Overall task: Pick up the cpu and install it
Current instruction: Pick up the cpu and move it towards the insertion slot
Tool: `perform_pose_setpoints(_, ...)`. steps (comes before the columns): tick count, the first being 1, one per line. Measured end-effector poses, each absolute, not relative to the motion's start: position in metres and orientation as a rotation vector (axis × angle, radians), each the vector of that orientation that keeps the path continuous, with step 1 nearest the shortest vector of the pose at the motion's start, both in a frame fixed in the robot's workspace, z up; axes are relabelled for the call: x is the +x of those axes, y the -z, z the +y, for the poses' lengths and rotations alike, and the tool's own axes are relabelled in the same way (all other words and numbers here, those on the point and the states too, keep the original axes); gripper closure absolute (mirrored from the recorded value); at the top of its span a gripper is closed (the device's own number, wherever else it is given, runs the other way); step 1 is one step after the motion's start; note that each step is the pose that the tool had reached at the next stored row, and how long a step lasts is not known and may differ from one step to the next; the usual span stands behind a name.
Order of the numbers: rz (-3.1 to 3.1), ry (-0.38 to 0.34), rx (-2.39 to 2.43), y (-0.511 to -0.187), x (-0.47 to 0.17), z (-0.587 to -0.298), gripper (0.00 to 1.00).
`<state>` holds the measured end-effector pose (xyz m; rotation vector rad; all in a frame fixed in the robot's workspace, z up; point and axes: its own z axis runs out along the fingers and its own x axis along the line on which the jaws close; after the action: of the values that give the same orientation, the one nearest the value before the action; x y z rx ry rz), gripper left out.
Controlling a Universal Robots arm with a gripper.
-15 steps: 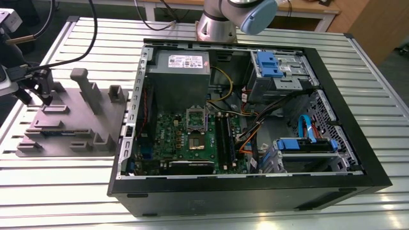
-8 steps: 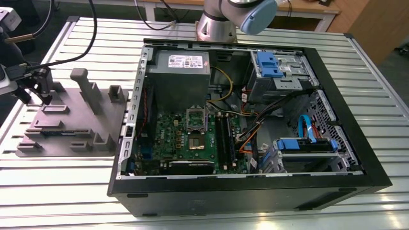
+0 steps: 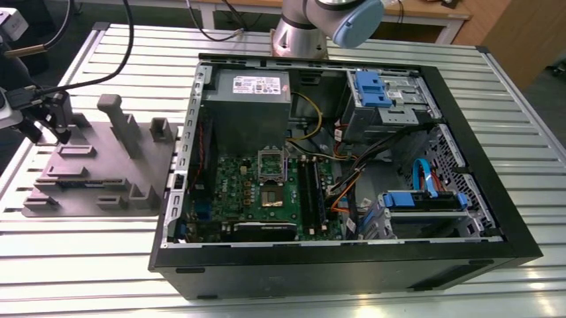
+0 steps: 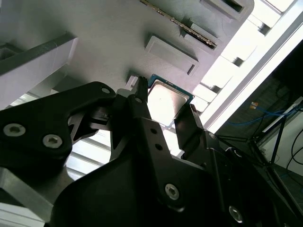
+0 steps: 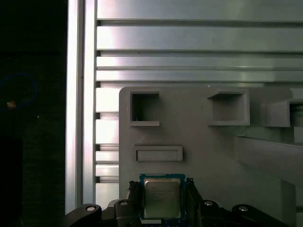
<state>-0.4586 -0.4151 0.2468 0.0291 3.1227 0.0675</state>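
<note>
Slatted metal table [image 3: 89, 265], grey fixture plate [image 5: 203, 156] on it. cpu [image 5: 162, 198] held flat near plate's edge, clamped by gripper [image 5: 162, 185]. Likely light, rigid, fragile underneath: hold by opposite side edges, gently.

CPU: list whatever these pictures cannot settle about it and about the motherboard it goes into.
The cpu underside: it faces down in both wrist views.
The cpu's near edge: covered by the gripper in the second wrist view.
The socket on the motherboard: too small in the exterior view to judge its contacts.
</note>
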Motion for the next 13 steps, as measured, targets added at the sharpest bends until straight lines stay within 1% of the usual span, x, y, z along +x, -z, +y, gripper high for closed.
perform_pose_setpoints(13, 3.122, -0.068, 0.029, -0.2520, -0.4586, -0.4151, 0.53)
